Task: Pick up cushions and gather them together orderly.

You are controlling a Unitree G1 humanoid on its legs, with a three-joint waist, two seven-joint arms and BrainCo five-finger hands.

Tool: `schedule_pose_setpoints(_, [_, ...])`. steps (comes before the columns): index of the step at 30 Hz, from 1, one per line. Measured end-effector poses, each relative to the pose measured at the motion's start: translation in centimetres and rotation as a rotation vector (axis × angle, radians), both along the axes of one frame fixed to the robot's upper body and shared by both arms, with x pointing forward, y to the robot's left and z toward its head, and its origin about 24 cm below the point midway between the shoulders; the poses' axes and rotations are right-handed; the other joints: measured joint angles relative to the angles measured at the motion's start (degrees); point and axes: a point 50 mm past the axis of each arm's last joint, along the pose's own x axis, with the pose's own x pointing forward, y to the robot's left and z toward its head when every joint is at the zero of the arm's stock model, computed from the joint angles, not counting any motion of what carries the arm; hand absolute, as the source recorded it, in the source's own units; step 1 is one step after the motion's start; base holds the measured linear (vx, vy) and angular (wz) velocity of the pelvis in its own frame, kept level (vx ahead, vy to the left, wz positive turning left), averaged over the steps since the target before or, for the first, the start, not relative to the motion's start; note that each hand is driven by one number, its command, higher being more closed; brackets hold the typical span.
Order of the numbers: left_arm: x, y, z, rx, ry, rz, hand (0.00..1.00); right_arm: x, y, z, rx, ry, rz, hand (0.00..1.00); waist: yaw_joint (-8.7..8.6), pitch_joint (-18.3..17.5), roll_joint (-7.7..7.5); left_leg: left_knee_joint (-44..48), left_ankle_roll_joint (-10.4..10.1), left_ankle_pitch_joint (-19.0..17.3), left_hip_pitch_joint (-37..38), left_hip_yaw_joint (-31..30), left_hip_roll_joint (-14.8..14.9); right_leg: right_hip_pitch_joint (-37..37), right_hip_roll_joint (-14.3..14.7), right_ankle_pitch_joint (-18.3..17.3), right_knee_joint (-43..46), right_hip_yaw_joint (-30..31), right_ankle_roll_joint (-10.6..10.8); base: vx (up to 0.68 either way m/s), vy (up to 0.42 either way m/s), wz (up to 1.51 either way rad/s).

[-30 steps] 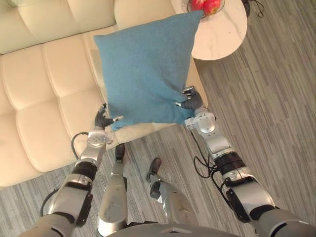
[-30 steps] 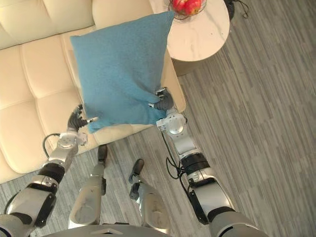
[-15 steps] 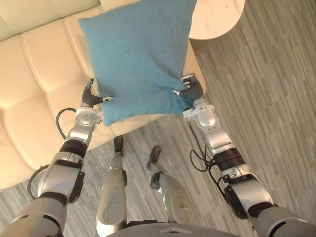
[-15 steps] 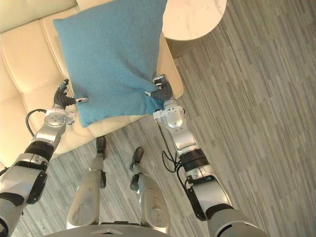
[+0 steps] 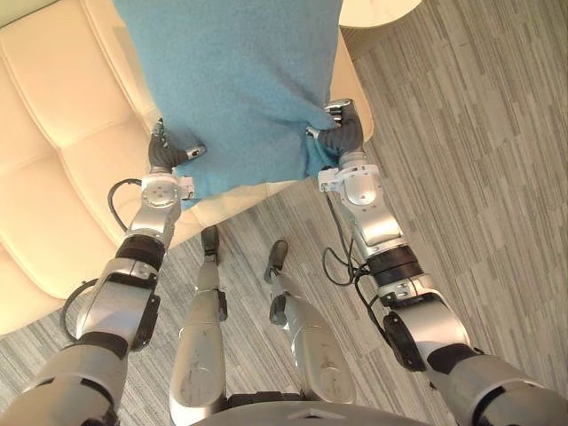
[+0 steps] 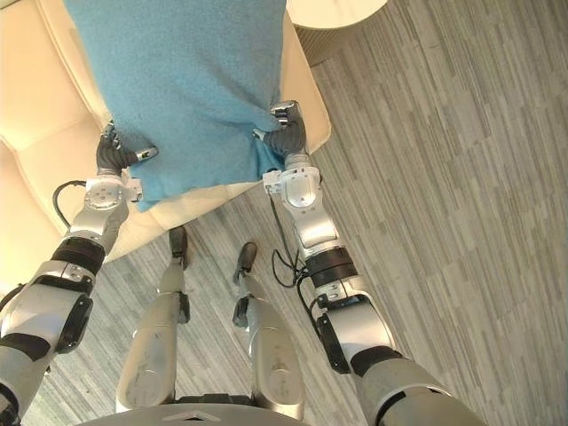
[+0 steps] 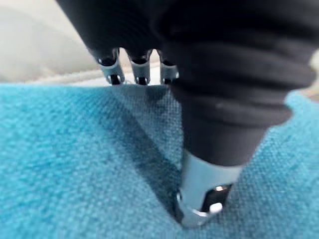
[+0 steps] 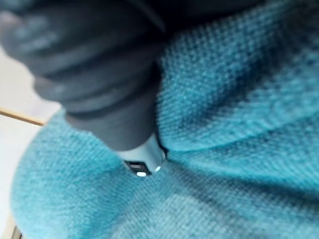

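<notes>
1. A robot holds a blue cushion (image 5: 235, 80) up in its right hand, the left closing on it, above the near right end of a cream sofa (image 5: 53, 115). The cushion is clear of the seat and its broad face is turned toward the robot's head.
2. The left hand (image 5: 162, 158) is closing on the cushion's near left corner. Its fingers (image 7: 140, 69) hook over the edge while the thumb (image 7: 202, 199) lies against the cloth.
3. The right hand (image 5: 342, 135) is clenched on the near right corner, and its thumb (image 8: 142, 162) is sunk into a fold of fabric.
4. Gripping two corners well apart will probably stop the soft cushion from sagging or swinging. It should also let the cushion be set down square beside others.
5. The near edge runs left to right between the hands, with the left corner a little nearer than the right.
6. The body of the cushion stretches away toward the far side, where its far edge is cut off from view. It looks roughly square, so no long axis can be told.
7. A pale round counter (image 5: 377, 9) stands at the far right, and grey plank floor (image 5: 479, 160) lies to the right.
</notes>
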Motion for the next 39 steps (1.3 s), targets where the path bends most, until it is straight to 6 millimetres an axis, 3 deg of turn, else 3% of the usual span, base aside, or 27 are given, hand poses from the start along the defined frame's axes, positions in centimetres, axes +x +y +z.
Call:
schedule_pose_setpoints(2, [-0.4, -0.3, 0.0, -0.016, -0.019, -0.009, 1.0, -0.5, -0.1, -0.8, 0.013, 0.012, -0.002, 1.0, 0.2, 0.08, 0.15, -0.01, -0.24, -0.18, 0.77, -0.3, -0.07, 0.73, -0.11, -0.38, 0.23, -0.14, 0.12, 0.06, 0.028, 0.1])
schedule_pose_setpoints(5, [-1.4, -1.7, -0.2, -0.048, -0.056, -0.052, 1.0, -2.6, -0.8, -4.1, 0.038, 0.083, -0.017, 1.0, 0.49, 0.06, 0.32, -0.01, -1.47, -1.15, 2.76, -1.18, -0.29, 2.23, -0.66, -2.3, 2.4, -1.05, 0.31, 0.06, 0.013, 0.15])
schedule_pose_setpoints(8, [-2.6, -2.6, -1.6, -0.064, -0.043, -0.083, 1.0, -4.6, -1.3, -6.2, 0.064, 0.129, -0.029, 1.0, 0.46, -0.19, 0.74, -0.01, -2.15, -1.69, 4.85, -1.45, -0.69, 3.52, -1.31, -4.19, 4.65, -1.21, 0.57, 0.06, -0.006, 0.1])
schedule_pose_setpoints(14, [-6.5, -4.3, -6.1, -0.142, 0.045, -0.142, 1.0, -8.4, -2.4, -8.5, 0.063, 0.179, -0.048, 1.0, -0.76, -2.46, 4.74, -0.02, -2.01, -1.63, 9.3, -3.19, -1.84, 7.39, -2.79, -8.13, 8.46, -3.09, 0.85, 0.08, -0.031, 0.21])
schedule_pose_setpoints(18, [-11.0, -4.5, -9.6, -0.163, 0.134, -0.168, 1.0, -11.9, -2.6, -11.4, 0.069, 0.292, -0.034, 1.0, -1.09, -8.83, 8.02, -0.07, -2.03, -1.64, 12.42, -4.5, -2.38, 10.87, -3.68, -10.7, 10.01, -4.92, 0.85, 0.1, -0.06, 0.23])
schedule_pose_setpoints(21, [-13.3, -4.2, -10.8, -0.191, 0.174, -0.165, 1.0, -14.1, -2.3, -12.1, 0.077, 0.329, -0.01, 1.0, -1.36, -12.46, 9.41, -0.23, -1.98, -2.69, 14.42, -4.97, -2.37, 13.1, -3.91, -12.41, 11.36, -6.42, 0.86, 0.06, -0.065, 0.27])
schedule_pose_setpoints(23, [-14.7, -4.0, -11.1, -0.218, 0.184, -0.151, 1.0, -14.9, -2.1, -11.8, 0.079, 0.323, 0.007, 1.0, -1.38, -14.85, 9.54, -0.38, -2.07, -3.41, 15.18, -5.1, -2.27, 13.57, -4.44, -13.8, 12.97, -7.62, 0.8, 0.0, -0.051, 0.24])
schedule_pose_setpoints(25, [-15.5, -4.0, -10.9, -0.254, 0.173, -0.144, 1.0, -15.0, -1.9, -11.2, 0.062, 0.295, 0.012, 1.0, -1.31, -15.11, 9.6, -0.38, -1.93, -4.3, 16.81, -4.92, -2.27, 15.38, -4.85, -14.52, 13.61, -8.59, 0.8, -0.02, -0.043, 0.21])
schedule_pose_setpoints(28, [-16.4, -3.9, -10.1, -0.284, 0.14, -0.132, 1.0, -14.9, -1.6, -10.2, 0.052, 0.252, 0.026, 1.0, -0.9, -18.04, 9.45, 0.32, -1.97, -6.25, 17.32, 0.11, -1.4, 16.66, -5.66, -14.48, 13.66, -10.02, 0.84, 0.0, 0.001, 0.26])
schedule_pose_setpoints(30, [-16.4, -3.8, -9.4, -0.291, 0.101, -0.126, 1.0, -14.1, -1.4, -9.5, 0.042, 0.214, 0.041, 1.0, -0.87, -19.56, 9.45, 7.95, -2.09, -11.84, 13.91, 7.05, 0.68, 17.57, -7.06, -13.64, 13.01, -11.82, 1.0, -0.02, 0.089, 0.37])
schedule_pose_setpoints(33, [-16.4, -3.3, -9.4, -0.31, 0.092, -0.097, 1.0, -12.9, -1.1, -8.9, 0.024, 0.18, 0.06, 1.0, -0.95, -21.2, 9.84, 14.96, 1.1, -14.95, 12.09, 14.53, 3.42, 17.53, -8.88, -13.01, 13.42, -12.05, 1.83, -0.02, 0.158, 0.09])
schedule_pose_setpoints(34, [-16.4, -3.4, -9.4, -0.321, 0.091, -0.095, 1.0, -12.5, -1.0, -9.0, 0.016, 0.18, 0.064, 1.0, -1.04, -21.99, 10.74, 15.12, 1.47, -14.3, 12.32, 17.54, 4.55, 17.5, -8.84, -12.94, 14.21, -12.21, 2.43, 0.01, 0.164, 0.1])
schedule_pose_setpoints(35, [-16.4, -3.4, -9.5, -0.334, 0.092, -0.094, 1.0, -12.1, -1.1, -9.2, 0.004, 0.189, 0.066, 1.0, -1.59, -22.99, 10.89, 13.77, 2.79, -13.33, 12.41, 18.95, 3.88, 17.27, -9.15, -12.5, 14.21, -12.17, 2.98, 0.0, 0.13, 0.12])
schedule_pose_setpoints(37, [-16.3, -3.4, -9.3, -0.338, 0.083, -0.096, 1.0, -11.5, -1.0, -9.5, -0.005, 0.202, 0.068, 1.0, -2.91, -25.03, 10.18, 9.06, 1.56, -15.4, 12.79, 23.62, 1.75, 17.66, -11.11, -8.84, 8.7, -13.78, 3.99, 0.02, 0.227, 0.45])
schedule_pose_setpoints(38, [-16.1, -3.3, -9.2, -0.33, 0.074, -0.096, 1.0, -11.3, -0.9, -9.4, 0.004, 0.198, 0.07, 1.0, -3.65, -25.1, 8.91, 10.13, 2.58, -16.12, 12.38, 26.25, 1.32, 18.27, -12.3, -7.41, 5.45, -14.89, 5.34, 0.04, 0.25, 0.71])
schedule_pose_setpoints(39, [-15.9, -3.4, -9.7, -0.329, 0.094, -0.096, 1.0, -10.9, -0.9, -9.7, -0.001, 0.208, 0.066, 1.0, -4.15, -25.09, 10.36, 8.93, 5.08, -10.12, 12.64, 25.28, 1.86, 18.96, -11.26, -6.62, 5.26, -15.5, 6.42, 0.03, 0.21, 0.55])
